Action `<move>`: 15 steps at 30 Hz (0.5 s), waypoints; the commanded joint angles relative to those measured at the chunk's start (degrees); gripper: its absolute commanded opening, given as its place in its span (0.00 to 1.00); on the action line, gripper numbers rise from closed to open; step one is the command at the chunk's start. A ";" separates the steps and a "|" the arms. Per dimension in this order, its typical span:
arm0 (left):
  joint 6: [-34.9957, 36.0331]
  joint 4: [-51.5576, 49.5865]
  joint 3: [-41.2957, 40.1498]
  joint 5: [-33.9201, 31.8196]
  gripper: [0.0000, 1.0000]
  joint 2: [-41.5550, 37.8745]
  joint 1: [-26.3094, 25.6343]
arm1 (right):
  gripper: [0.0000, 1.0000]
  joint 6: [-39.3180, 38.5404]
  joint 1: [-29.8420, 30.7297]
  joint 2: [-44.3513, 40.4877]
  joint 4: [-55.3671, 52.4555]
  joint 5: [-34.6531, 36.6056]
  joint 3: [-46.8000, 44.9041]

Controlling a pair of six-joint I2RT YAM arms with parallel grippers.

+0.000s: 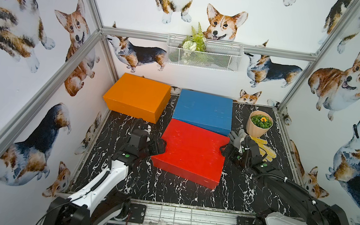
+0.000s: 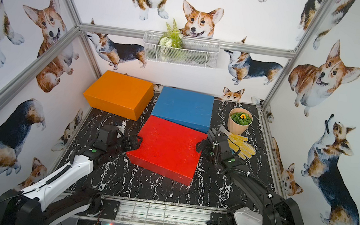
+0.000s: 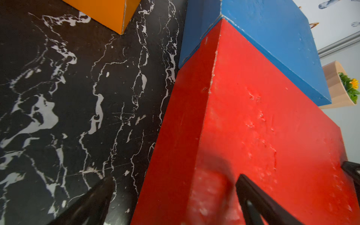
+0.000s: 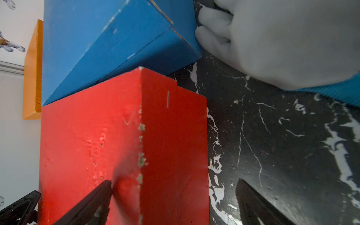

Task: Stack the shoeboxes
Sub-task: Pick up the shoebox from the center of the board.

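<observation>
Three shoeboxes lie on the black marble table. The red shoebox (image 1: 192,151) (image 2: 169,147) is front centre, its far edge against the blue shoebox (image 1: 203,109) (image 2: 183,105). The orange shoebox (image 1: 138,94) (image 2: 119,92) sits at the back left. My left gripper (image 1: 162,145) (image 3: 175,178) is open at the red shoebox's (image 3: 253,126) left edge, one finger over the lid and one beside the side wall. My right gripper (image 1: 225,150) (image 4: 174,181) is open and straddles the right edge of the red shoebox (image 4: 87,126) the same way.
A beige flower pot (image 1: 257,127) stands at the back right. A grey glove (image 1: 238,137) (image 4: 282,39) and a yellow glove (image 1: 265,150) lie beside my right gripper. A white wire basket (image 1: 203,53) hangs on the back wall. Aluminium frame posts bound the table.
</observation>
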 commanded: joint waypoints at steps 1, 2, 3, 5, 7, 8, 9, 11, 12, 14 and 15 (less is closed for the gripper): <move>-1.54 4.51 0.46 4.84 1.00 2.87 0.11 | 1.00 1.74 0.04 3.09 3.30 -0.17 0.70; -1.74 4.72 0.56 5.61 1.00 3.57 -0.07 | 1.00 1.66 0.04 4.17 3.68 -0.26 1.07; -1.89 4.68 0.56 6.11 1.00 4.08 -0.24 | 1.00 1.65 0.00 4.84 4.03 -0.32 1.26; -2.41 4.56 0.43 7.17 1.00 4.00 -0.90 | 0.98 1.77 0.03 6.28 4.25 -0.17 1.91; -2.87 3.89 0.21 7.44 1.00 3.00 -2.27 | 0.96 1.70 -0.18 7.88 4.70 -0.36 2.79; -3.09 3.27 0.25 7.55 1.00 2.49 -3.43 | 0.95 1.65 -0.76 8.65 4.71 -1.12 3.31; -3.21 2.66 0.37 7.51 1.00 2.11 -4.35 | 0.94 1.68 -1.54 9.21 4.79 -2.07 3.59; -3.32 0.39 0.88 6.52 1.00 1.02 -7.20 | 0.90 1.75 -4.39 9.80 5.42 -4.92 3.48; -3.44 -0.76 1.06 5.79 1.00 0.27 -8.33 | 0.90 1.70 -5.53 9.73 5.92 -5.84 3.21; -3.59 -3.14 0.86 4.19 1.00 -2.00 -9.82 | 0.90 0.94 -7.10 9.30 5.33 -6.51 3.17; -3.66 -3.98 0.67 3.59 1.00 -3.17 -9.85 | 0.90 0.48 -7.30 9.12 4.71 -6.37 3.35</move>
